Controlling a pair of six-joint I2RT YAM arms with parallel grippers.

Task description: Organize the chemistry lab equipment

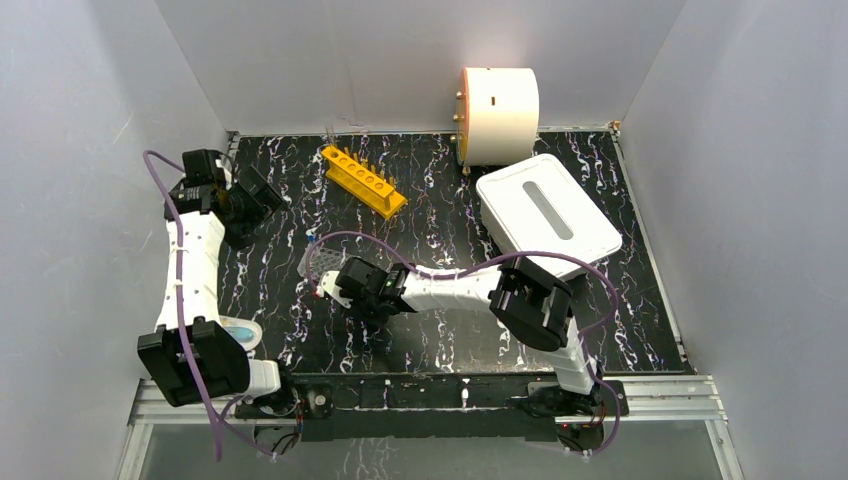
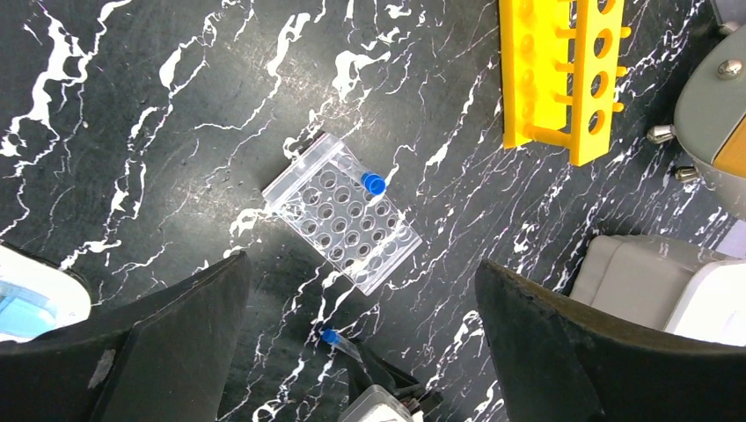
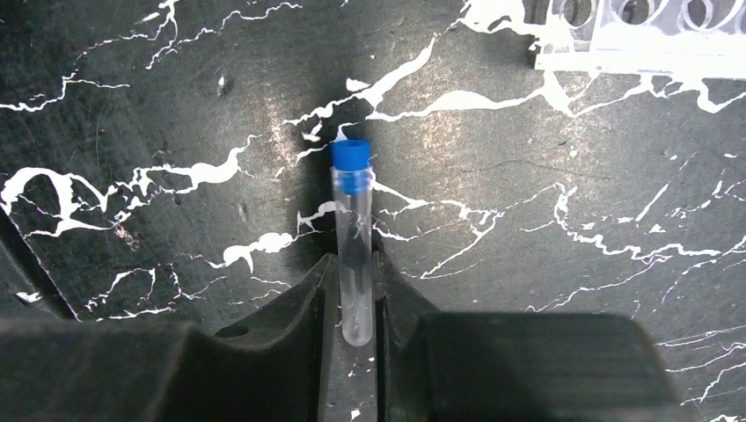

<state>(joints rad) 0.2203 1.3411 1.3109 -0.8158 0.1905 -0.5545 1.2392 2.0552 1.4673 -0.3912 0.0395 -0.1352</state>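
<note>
Furthest back, the yellow tube rack (image 1: pixel 364 180) lies left of centre. Nearer, the clear well plate (image 2: pixel 343 213) carries one blue-capped vial (image 2: pixel 373 183). At far left, the left gripper (image 2: pixel 361 268) gapes, empty. Just near the plate, the right gripper (image 3: pixel 352 272) pinches a second vial (image 3: pixel 354 229) by its clear end.

A robot test cell is shown, set up as a chemistry bench. A marbled table (image 1: pixel 440 235) is boxed in by grey walls (image 1: pixel 90 150), and a left arm (image 1: pixel 195 260) and right arm (image 1: pixel 450 290) are bolted at its edge. A rack (image 1: pixel 363 180), well plate (image 2: pixel 343 214) and vial (image 3: pixel 354 246) are seen.
</note>
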